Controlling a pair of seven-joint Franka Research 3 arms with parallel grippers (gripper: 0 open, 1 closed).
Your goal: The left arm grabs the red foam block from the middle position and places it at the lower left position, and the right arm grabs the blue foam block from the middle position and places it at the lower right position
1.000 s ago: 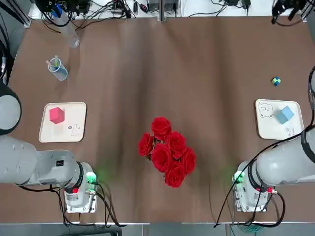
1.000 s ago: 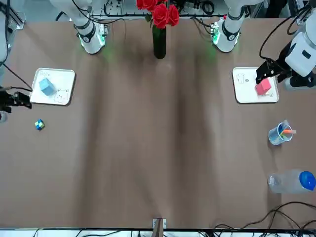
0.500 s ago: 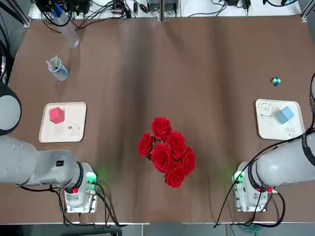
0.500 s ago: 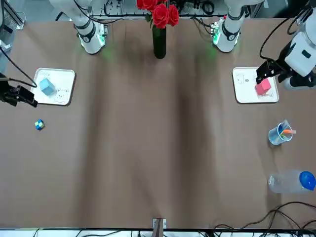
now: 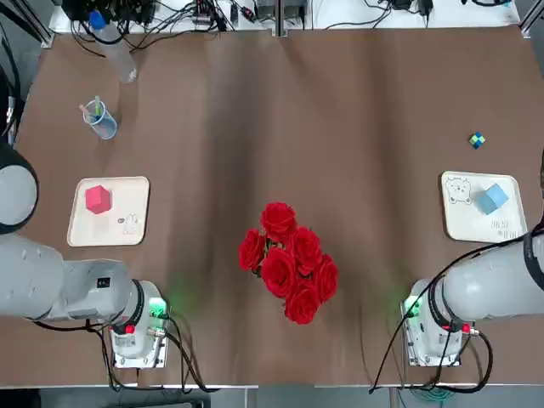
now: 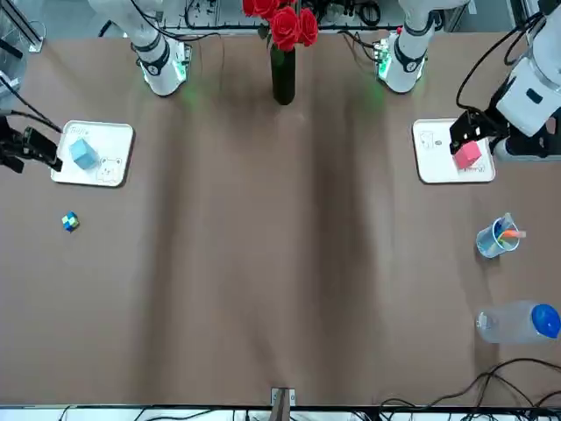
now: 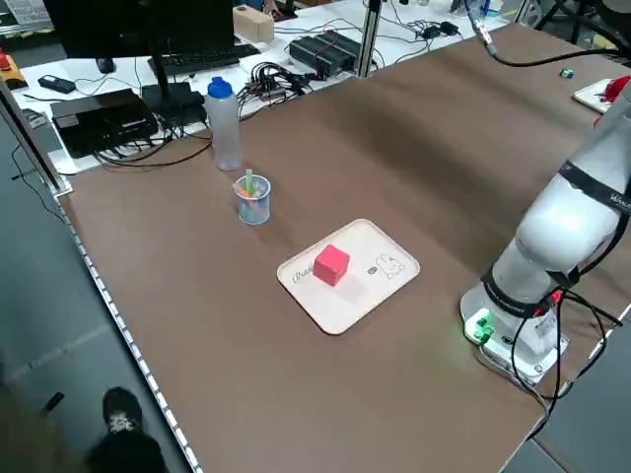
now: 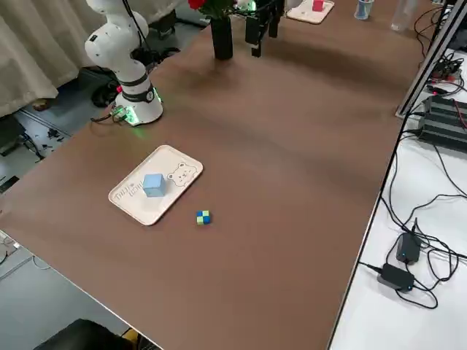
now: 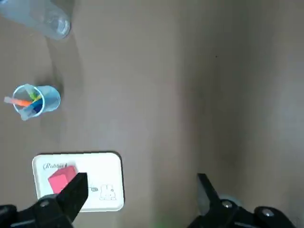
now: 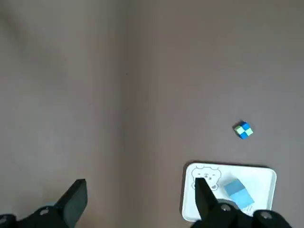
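Across the table [image 5: 280, 102], the open right gripper [image 10: 141, 181] had shifted, the left gripper [image 9: 142, 176] gaping; both blocks seemingly awaited grasping.

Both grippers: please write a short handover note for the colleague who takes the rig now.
Left gripper: open, empty, above the table's left side.
Right gripper: open, empty, above the right side.
Red block: on left tray. Blue block: on right tray.
Done: cannot tell; target spots are unmarked.
Left: confirm the spots; if wrong, grasp and place both blocks.
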